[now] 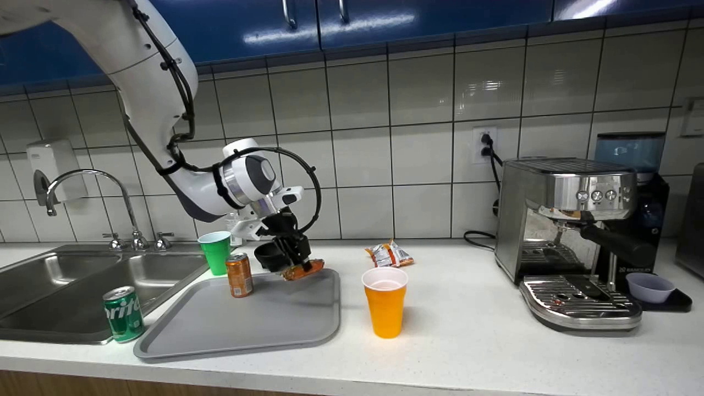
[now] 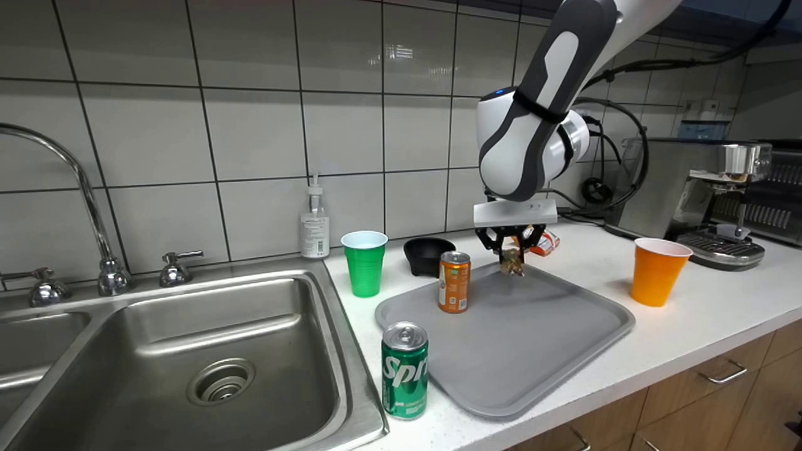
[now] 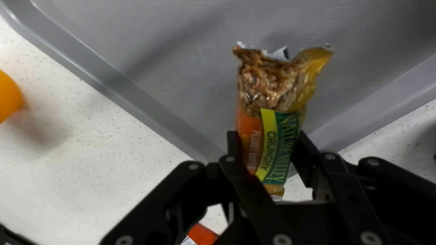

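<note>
Clearly, a wrapped granola bar (image 3: pixel 272 119) was clamped across its width by the gripper (image 3: pixel 267 146), its two long sides being pressed by the black fingers (image 3: pixel 233 144). Its face was patterned in several colours: an orange side was lettered "PEANUT" in white, a yellow stripe was printed with "CRUNCHY", and a dark green band was marked "NATURE VALLEY". Towards the outer end, brown clusters were pictured beside a shiny golden-yellow margin; there the foil was creased, and the end seal was crumpled, with bits of white exposed. The bar was held over the gray tray (image 1: pixel 247 324), at its rear corner nearest the small orange-and-white packet (image 1: pixel 389 254); whether the tray was touched could not be told. Near the tray's rear edge an orange can (image 2: pixel 454 282) was stood upright, and behind that edge a black bowl (image 2: pixel 428 254) and a green cup (image 2: pixel 364 266) were placed. By the edge nearest the sink (image 2: pixel 150 388) a green can (image 2: pixel 405 369) was set; beyond the opposite edge an orange cup (image 1: pixel 386 302) was stationed.
</note>
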Controlling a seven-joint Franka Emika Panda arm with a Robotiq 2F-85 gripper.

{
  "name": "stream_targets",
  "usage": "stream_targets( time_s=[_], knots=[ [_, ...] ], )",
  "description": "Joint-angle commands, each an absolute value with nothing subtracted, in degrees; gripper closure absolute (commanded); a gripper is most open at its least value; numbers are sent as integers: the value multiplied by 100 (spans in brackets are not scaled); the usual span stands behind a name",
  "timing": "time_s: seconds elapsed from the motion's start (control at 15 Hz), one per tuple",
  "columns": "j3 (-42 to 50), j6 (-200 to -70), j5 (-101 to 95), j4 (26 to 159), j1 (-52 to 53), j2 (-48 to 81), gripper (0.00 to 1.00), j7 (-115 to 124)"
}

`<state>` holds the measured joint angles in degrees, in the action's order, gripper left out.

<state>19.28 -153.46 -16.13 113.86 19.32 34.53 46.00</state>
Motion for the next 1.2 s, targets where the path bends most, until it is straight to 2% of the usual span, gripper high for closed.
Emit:
stream_targets(
  time_s=[0.0,0.6,0.67,0.73,0.8,0.87,1.07,1.13],
  knots=[
    [1820,-15422,-1771,11696,1927,3173,84,4529],
    [1679,-15523,-1757,11719,1965,3293,84,4506],
    [1682,-15535,-1762,11726,1970,3293,61,4508],
    [1689,-15551,-1763,11734,1974,3284,34,4512],
    [1696,-15557,-1762,11738,1976,3279,33,4517],
    [1705,-15558,-1761,11742,1976,3273,28,4520],
    [1754,-15557,-1764,11739,1972,3254,5,4544],
    [1772,-15562,-1763,11735,1966,3251,1,4551]
  ],
)
